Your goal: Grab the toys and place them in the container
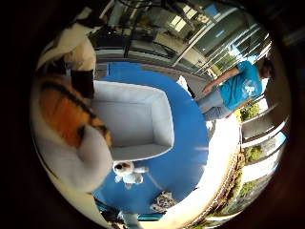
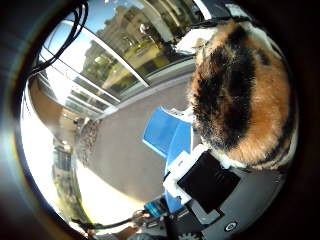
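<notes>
An orange plush tiger (image 1: 66,119) with black stripes and a white belly fills much of both palm views, pressed close to the palm. My right hand (image 2: 210,190) is shut on it, and one of its white and black fingers (image 1: 82,64) curls over the toy. The tiger hangs above and just beside a white rectangular container (image 1: 164,119) that stands on a blue mat (image 1: 188,143); the container holds nothing that I can see. A small white plush toy (image 1: 127,172) lies on the mat near the container's side. A grey and white toy (image 1: 163,201) lies further out, near the mat's edge.
A person in a teal shirt (image 1: 238,88) leans at the far side of the mat, touching none of the toys. Grey paving (image 2: 125,150) surrounds the mat. Glass building fronts and railings stand behind.
</notes>
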### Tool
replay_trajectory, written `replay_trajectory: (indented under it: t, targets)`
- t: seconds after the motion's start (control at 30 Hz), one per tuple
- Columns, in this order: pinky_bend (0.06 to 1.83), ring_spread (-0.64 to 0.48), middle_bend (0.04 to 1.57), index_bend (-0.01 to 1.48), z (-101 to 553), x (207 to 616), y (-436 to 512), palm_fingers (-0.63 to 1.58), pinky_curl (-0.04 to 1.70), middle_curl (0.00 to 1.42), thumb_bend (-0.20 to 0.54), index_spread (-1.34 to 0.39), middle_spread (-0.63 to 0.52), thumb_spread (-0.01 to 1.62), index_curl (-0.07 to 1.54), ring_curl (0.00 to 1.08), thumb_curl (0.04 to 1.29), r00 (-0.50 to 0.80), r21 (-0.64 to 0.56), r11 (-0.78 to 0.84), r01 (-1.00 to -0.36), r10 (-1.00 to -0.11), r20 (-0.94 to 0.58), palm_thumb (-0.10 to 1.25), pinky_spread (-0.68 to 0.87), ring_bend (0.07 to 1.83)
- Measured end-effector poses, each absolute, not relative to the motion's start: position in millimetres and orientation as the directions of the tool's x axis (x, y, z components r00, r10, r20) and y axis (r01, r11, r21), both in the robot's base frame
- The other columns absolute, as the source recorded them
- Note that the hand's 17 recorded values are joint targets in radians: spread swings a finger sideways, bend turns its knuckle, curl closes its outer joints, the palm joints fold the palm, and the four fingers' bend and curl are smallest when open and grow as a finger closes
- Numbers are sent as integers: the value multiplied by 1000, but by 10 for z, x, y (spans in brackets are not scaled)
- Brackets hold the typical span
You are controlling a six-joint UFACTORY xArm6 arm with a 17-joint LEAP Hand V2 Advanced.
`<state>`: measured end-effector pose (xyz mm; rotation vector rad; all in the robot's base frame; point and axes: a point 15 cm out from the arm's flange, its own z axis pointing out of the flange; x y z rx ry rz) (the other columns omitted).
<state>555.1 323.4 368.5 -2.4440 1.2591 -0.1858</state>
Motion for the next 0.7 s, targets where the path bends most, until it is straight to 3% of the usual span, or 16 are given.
replay_trajectory:
  t: [0.03,0.1,0.13,0.23,0.43,0.57,0.7]
  targets:
    - [1483,60,1062,1389,3595,5591,3237,510,708,1018,-41,-519,-209,1141,45,670,674,586,-387,-524,-759,-808,-57,757,219,1396]
    - [1450,111,836,1201,3426,5701,3216,118,694,916,-47,-436,-171,1137,23,634,643,579,-383,-518,-765,-814,-54,710,274,1315]
    - [1442,124,781,1179,3353,5744,3150,42,697,889,-47,-421,-158,1136,31,627,636,572,-372,-515,-772,-819,-54,702,290,1288]
    - [1313,200,473,968,3199,5790,3010,-252,597,692,-50,-408,-68,1124,21,476,580,562,-338,-514,-788,-825,-55,649,354,1002]
    - [1128,272,212,592,3246,5750,2826,-185,478,509,-49,-442,17,1103,23,340,473,582,-312,-541,-781,-812,-48,565,432,714]
    - [1048,291,153,452,3539,5667,2617,-111,427,445,-38,-450,34,1096,51,307,428,568,-315,-527,-790,-821,-51,549,458,630]
    - [962,290,156,391,3962,5311,2299,-67,381,399,-33,-434,47,1093,94,292,399,564,-269,-531,-804,-824,-58,551,467,570]
